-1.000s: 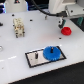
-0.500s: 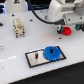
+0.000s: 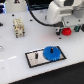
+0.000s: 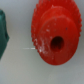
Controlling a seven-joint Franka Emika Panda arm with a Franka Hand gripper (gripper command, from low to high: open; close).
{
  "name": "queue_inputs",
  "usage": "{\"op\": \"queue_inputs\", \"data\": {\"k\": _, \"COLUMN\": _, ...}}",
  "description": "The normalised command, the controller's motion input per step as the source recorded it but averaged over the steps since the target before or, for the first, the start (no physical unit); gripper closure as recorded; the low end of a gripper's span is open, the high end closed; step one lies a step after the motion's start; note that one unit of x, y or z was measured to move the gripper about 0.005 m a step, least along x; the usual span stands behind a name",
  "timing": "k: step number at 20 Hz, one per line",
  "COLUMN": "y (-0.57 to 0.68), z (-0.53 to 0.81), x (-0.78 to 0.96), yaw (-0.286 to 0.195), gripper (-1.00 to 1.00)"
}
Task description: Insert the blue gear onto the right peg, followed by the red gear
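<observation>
- The blue gear (image 3: 51, 52) lies flat on the grey, black-rimmed plate (image 3: 34, 58), at the plate's end toward the exterior view's right, near the front edge of the surface (image 3: 15, 70); judging by that spot it is already seated over the right peg, whose tip shows through its hub hole.
- The left peg (image 3: 36, 56) stands bare on the same plate.
- The red gear (image 3: 66, 31) sits toward the far edge of the surface, well apart from the plate, directly beneath the hand (image 3: 65, 26).
- Compared with a second ago, the arm has brought the hand down a little closer over the red gear, while the blue gear has not shifted (so the first half of the task looks finished).
- The wrist view is filled by the red gear (image 4: 54, 36), hub hole showing, with a dark green thing (image 4: 3, 34) just beside it.
- Whether the hand is released or clenched I cannot tell; its fingers are not clear in either view.
- My reading: picking up the red gear is the step now in hand.
</observation>
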Motion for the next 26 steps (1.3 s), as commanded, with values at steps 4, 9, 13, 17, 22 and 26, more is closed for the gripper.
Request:
{"op": "queue_inputs", "data": {"k": 4, "y": 0.13, "z": -0.09, "x": -0.14, "yaw": 0.0, "gripper": 1.0}}
{"op": "queue_inputs", "data": {"k": 9, "y": 0.15, "z": 0.01, "x": -0.14, "yaw": 0.0, "gripper": 1.0}}
{"op": "queue_inputs", "data": {"k": 13, "y": -0.13, "z": 0.37, "x": 0.04, "yaw": 0.0, "gripper": 1.0}}
{"op": "queue_inputs", "data": {"k": 17, "y": -0.37, "z": 0.61, "x": 0.22, "yaw": 0.0, "gripper": 1.0}}
{"op": "queue_inputs", "data": {"k": 22, "y": -0.38, "z": 0.55, "x": 0.47, "yaw": 0.0, "gripper": 1.0}}
{"op": "queue_inputs", "data": {"k": 26, "y": -0.38, "z": 0.48, "x": 0.5, "yaw": 0.0, "gripper": 1.0}}
